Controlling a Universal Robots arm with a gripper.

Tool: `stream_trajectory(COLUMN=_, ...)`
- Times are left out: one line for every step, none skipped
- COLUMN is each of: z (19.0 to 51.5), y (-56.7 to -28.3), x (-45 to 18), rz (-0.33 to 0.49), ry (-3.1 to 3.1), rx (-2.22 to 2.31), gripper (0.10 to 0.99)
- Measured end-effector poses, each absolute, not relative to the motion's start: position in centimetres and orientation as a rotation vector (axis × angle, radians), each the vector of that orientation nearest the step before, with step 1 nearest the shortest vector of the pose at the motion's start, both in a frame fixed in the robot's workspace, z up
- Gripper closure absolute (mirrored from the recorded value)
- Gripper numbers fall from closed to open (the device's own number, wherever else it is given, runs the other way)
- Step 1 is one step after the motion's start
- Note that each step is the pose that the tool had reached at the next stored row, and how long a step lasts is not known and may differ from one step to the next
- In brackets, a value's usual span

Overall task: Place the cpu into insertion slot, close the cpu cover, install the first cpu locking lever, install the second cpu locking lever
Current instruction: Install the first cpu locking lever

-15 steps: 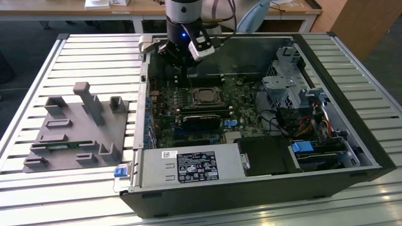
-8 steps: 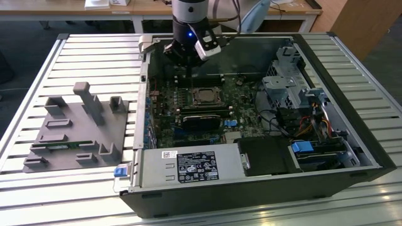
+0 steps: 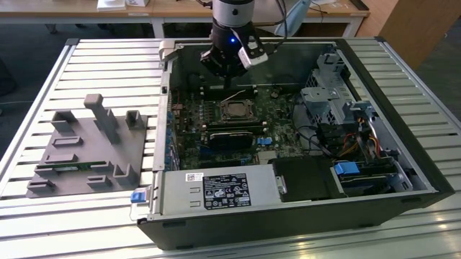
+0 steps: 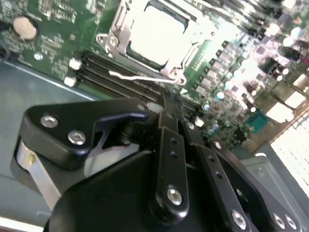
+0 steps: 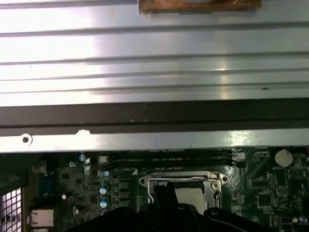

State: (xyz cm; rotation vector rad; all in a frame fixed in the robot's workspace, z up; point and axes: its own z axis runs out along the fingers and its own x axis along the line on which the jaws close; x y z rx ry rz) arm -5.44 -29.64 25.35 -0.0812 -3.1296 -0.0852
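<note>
The cpu (image 4: pixel 157 31) lies in the insertion slot (image 3: pixel 236 111), its pale face showing in both wire views of the socket (image 5: pixel 193 195). The silvery cpu cover (image 4: pixel 112 35) lies down around it as a frame. A thin wire locking lever (image 4: pixel 140 77) sticks out unlatched on the socket's side nearest my fingers, seen raised in the exterior view (image 3: pixel 232 96). My gripper (image 3: pixel 229 82) hangs just above and behind the socket, shut, with nothing between its black fingers (image 4: pixel 170 113). Its tip (image 5: pixel 164 193) is close to the lever.
The socket sits on the green motherboard (image 3: pixel 194 121) inside an open computer case (image 3: pixel 403 162). Black memory slots (image 4: pixel 111 82) run beside the socket. A power supply (image 3: pixel 216 191) and drive cage (image 3: pixel 324 102) bound the board. A grey fixture block (image 3: pixel 90 145) lies at the exterior view's left.
</note>
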Motion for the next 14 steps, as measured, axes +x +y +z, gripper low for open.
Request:
stream_trajectory(z=25.3, y=-29.6, x=-5.4, rz=-0.088, ry=-3.129, rx=-0.081, gripper=0.980)
stream_trajectory(z=25.3, y=-29.6, x=-5.4, rz=-0.102, ry=-3.129, rx=-0.079, gripper=0.980)
stream_trajectory(z=25.2, y=-29.6, x=-5.4, rz=-0.116, ry=-3.128, rx=-0.077, gripper=0.980)
stream_trajectory(z=25.1, y=-29.6, x=-5.4, rz=-0.121, ry=-3.129, rx=-0.075, gripper=0.980)
stream_trajectory(z=25.0, y=-29.6, x=-5.4, rz=-0.121, ry=-3.129, rx=-0.071, gripper=0.980)
stream_trajectory(z=24.9, y=-29.6, x=-5.4, rz=-0.120, ry=-3.130, rx=-0.066, gripper=0.980)
stream_trajectory(z=24.8, y=-29.6, x=-5.4, rz=-0.118, ry=-3.131, rx=-0.064, gripper=0.980)
stream_trajectory(z=24.7, y=-29.6, x=-5.4, rz=-0.116, ry=-3.133, rx=-0.063, gripper=0.980)
stream_trajectory(z=24.5, y=-29.6, x=-5.4, rz=-0.114, ry=-3.135, rx=-0.063, gripper=0.980)
stream_trajectory(z=24.4, y=-29.6, x=-5.3, rz=-0.113, ry=-3.135, rx=-0.063, gripper=0.980)
stream_trajectory(z=24.3, y=-29.6, x=-5.1, rz=-0.113, ry=-3.135, rx=-0.063, gripper=0.980)
stream_trajectory(z=24.3, y=-29.6, x=-4.9, rz=-0.112, ry=-3.135, rx=-0.063, gripper=0.980)
stream_trajectory(z=24.2, y=-29.6, x=-4.8, rz=-0.113, ry=-3.135, rx=-0.063, gripper=0.980)
stream_trajectory(z=24.1, y=-29.6, x=-4.7, rz=-0.113, ry=-3.135, rx=-0.063, gripper=0.980)
